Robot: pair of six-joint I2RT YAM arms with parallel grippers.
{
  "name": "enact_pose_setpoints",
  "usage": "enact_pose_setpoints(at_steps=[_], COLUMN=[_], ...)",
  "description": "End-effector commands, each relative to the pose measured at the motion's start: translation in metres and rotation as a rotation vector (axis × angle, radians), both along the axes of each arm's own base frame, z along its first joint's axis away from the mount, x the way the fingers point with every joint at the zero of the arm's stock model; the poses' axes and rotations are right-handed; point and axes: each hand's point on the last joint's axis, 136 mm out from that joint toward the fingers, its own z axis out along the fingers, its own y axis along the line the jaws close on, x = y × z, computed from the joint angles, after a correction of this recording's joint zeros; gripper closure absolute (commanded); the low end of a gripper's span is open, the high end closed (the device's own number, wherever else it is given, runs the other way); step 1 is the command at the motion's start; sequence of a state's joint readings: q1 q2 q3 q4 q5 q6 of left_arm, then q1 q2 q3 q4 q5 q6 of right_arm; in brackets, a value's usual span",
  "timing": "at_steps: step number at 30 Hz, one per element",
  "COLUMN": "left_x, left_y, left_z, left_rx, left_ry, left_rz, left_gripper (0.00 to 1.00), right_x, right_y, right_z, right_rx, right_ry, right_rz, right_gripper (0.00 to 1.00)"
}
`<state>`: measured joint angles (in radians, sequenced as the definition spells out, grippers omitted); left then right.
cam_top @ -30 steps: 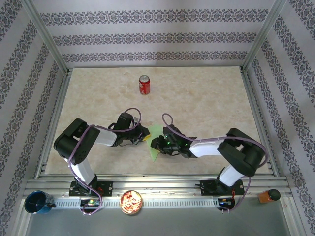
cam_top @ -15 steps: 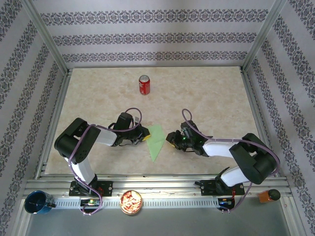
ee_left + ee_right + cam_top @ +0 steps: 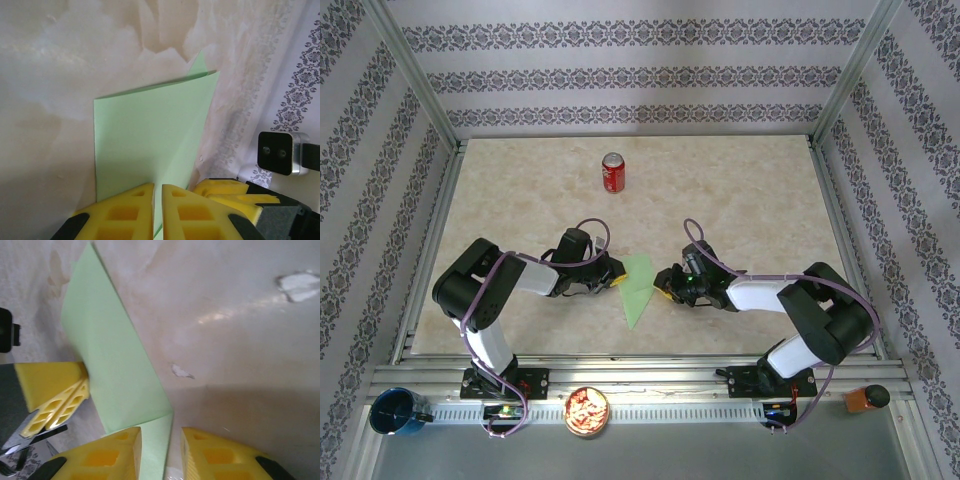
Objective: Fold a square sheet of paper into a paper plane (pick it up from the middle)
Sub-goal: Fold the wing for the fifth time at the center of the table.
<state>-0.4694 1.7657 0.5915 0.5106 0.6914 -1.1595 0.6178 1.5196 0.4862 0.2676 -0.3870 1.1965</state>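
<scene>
We judge the paper point(image 3: 638, 290) light, limp, best pinched at edges: left gripper point(image 3: 617, 281) clamps its 9 o'clock edge; right gripper point(image 3: 662, 285), jaws apart, sits at 3 o'clock.

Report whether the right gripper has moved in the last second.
Yes. The right gripper pulled rightward off the folded green paper, ending farther right of the red soda can.

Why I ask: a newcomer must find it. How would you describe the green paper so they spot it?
On the beige table, go from the red can toward the near edge, to the gap between left claw and right claw. There lies the green paper, folded to a point, one edge pinched in the left claw; nothing else there is flat and light green.
</scene>
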Motion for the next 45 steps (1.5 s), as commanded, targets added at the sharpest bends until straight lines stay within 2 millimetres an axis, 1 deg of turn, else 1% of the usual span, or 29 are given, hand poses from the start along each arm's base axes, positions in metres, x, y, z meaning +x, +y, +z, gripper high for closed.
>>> enact_pose_setpoints(at_steps=[1, 3, 8, 14, 17, 19, 24, 26, 30, 33, 40, 45], left_x=[-0.017, -0.017, -0.017, -0.018, -0.018, -0.018, -0.017, -0.016, -0.015, -0.015, -0.015, -0.015], left_y=[-0.002, -0.002, -0.003, -0.004, -0.004, -0.004, -0.005, -0.005, -0.005, -0.006, -0.006, -0.006], left_z=[-0.019, -0.019, -0.019, -0.021, -0.021, -0.021, -0.020, -0.019, -0.020, -0.019, -0.020, -0.020], left_rx=[0.021, 0.019, 0.015, 0.002, 0.002, -0.001, -0.002, -0.002, -0.008, -0.015, -0.023, -0.024], left_ry=[0.063, 0.061, 0.058, 0.055, 0.057, 0.058, 0.055, 0.053, 0.052, 0.053, 0.055, 0.054], left_rz=[-0.043, -0.043, -0.050, -0.053, -0.055, -0.053, -0.055, -0.049, -0.041, -0.042, -0.038, -0.039], left_gripper=[0.88, 0.88, 0.88, 0.88, 0.88, 0.88, 0.87, 0.88, 0.87, 0.87, 0.88, 0.88], right_x=[-0.003, -0.003, 0.002, 0.005, 0.007, 0.009, 0.011, 0.011, 0.012, 0.010, 0.010, 0.011], right_y=[0.000, 0.001, 0.015, 0.019, 0.020, 0.017, 0.001, -0.003, -0.011, -0.006, 0.005, 0.002], right_z=[-0.004, -0.005, 0.002, 0.002, 0.006, 0.007, 0.010, 0.012, 0.010, 0.012, 0.009, 0.002], right_rx=[-0.048, -0.055, -0.005, 0.002, 0.012, 0.000, -0.106, -0.106, -0.090, -0.057, -0.023, -0.058], right_ry=[0.030, 0.042, 0.038, 0.040, 0.020, 0.011, -0.005, -0.013, -0.005, -0.003, 0.022, 0.035], right_rz=[0.037, 0.053, 0.087, 0.087, 0.086, 0.082, 0.095, 0.095, 0.082, 0.115, 0.165, 0.159], right_gripper=[0.72, 0.72, 0.72, 0.72, 0.72, 0.72, 0.71, 0.71, 0.71, 0.71, 0.71, 0.71])
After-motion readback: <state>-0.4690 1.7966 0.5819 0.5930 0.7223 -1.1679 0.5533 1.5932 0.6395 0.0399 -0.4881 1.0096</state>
